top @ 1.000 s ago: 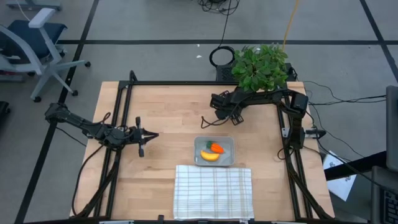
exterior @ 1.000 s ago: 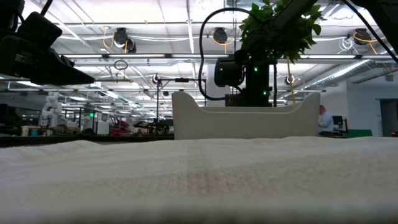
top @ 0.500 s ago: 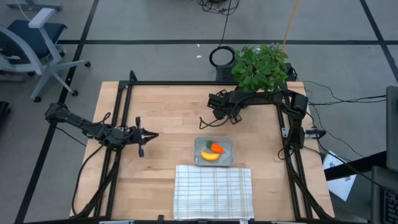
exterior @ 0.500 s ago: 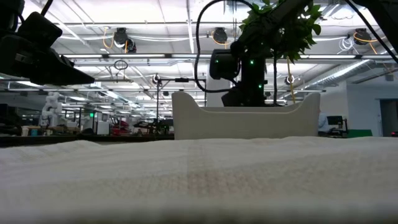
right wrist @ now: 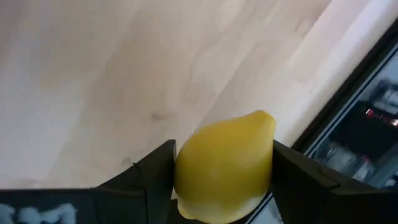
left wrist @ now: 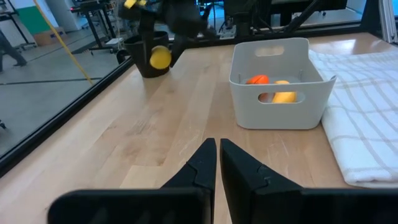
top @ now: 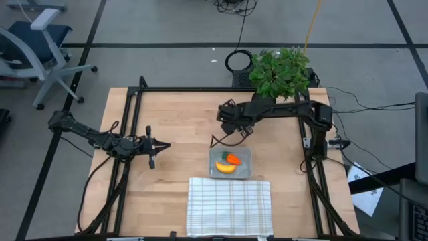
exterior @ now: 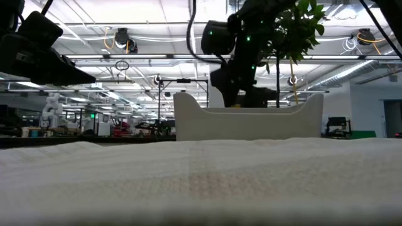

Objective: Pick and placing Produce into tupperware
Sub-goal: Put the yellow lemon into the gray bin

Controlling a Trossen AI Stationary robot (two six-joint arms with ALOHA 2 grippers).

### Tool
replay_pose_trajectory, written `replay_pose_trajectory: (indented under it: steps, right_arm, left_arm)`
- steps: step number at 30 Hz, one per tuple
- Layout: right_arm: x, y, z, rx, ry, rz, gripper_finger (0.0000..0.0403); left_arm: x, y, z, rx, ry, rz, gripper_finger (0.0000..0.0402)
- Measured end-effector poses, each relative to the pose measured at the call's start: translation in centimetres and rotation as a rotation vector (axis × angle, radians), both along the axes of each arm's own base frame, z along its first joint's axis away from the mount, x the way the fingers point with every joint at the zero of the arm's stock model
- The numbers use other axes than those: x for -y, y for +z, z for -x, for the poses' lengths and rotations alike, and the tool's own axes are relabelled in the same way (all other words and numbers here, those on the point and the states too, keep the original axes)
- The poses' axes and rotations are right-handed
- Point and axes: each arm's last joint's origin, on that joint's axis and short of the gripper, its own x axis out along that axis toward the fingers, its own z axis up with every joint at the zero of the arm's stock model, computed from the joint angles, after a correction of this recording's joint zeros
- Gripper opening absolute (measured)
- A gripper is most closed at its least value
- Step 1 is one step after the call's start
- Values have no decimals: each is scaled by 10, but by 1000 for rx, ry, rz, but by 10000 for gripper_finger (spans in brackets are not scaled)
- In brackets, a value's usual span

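Observation:
The greyish tub (top: 231, 162) stands on the wooden table just beyond the cloth. An orange carrot (top: 233, 159) and a yellow banana (top: 226, 169) lie inside it; both also show through the tub's handle slot (left wrist: 273, 96). My right gripper (top: 231, 122) hovers over the table on the tub's far side, shut on the yellow lemon (right wrist: 224, 165). My left gripper (top: 159, 146) waits near the table's left side, fingers shut (left wrist: 217, 155) and empty, pointing toward the tub. My right gripper pinches the lemon (left wrist: 160, 57) between its two fingers (right wrist: 155, 171), one on each side of its round body. The lemon's pointed end (right wrist: 266, 118) sticks out past them. The lemon is lifted clear of the table.
A white grid-lined cloth (top: 229, 205) lies at the near edge, right in front of the tub. A leafy potted plant (top: 281, 70) stands at the far right corner behind my right arm. Bare wood lies between my left gripper and the tub.
My right gripper, still shut on the lemon, has moved from near the plant toward the table's left and slightly toward the near edge, rising in the low view. It now sits closer to the tub's far side. The tub, carrot and banana have not moved.

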Motion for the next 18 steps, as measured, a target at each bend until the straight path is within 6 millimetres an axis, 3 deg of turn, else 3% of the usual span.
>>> replay_pose_trajectory:
  steps: [9,18]
  right_arm:
    - [-17,54,7,259,45,-39,208]
    - [-35,111,31,521,52,-196,208]
  left_arm:
    - [0,1,0,6,1,5,26]
    - [0,3,-1,26,1,13,26]
